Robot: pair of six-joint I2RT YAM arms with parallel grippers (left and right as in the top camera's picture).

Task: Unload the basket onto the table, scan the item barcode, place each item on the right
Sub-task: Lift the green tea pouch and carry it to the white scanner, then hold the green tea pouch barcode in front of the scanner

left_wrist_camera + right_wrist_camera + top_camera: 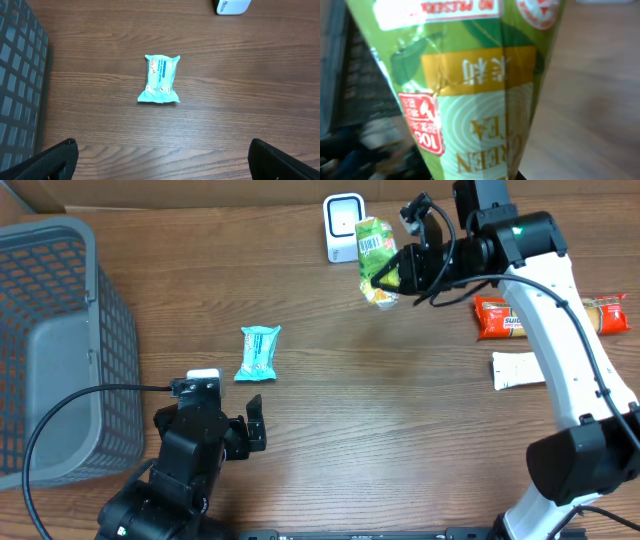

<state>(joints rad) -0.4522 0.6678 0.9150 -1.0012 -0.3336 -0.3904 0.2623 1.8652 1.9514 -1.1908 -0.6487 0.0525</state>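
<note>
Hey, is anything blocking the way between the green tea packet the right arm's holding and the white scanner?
Nothing visible does. The right pincer holds the green tea packet just beside the white scanner, and no other item sits between them.

Right arm (565, 335) — white links, black joints, green light (517, 230) behind the jaws. Left gripper (161, 147) and left arm (190, 450) all black — cable (100, 388) looping behind the jaws.

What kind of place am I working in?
Likely a mock checkout station: a white barcode scanner, a grey basket, and packaged snacks on a wooden table.
</note>
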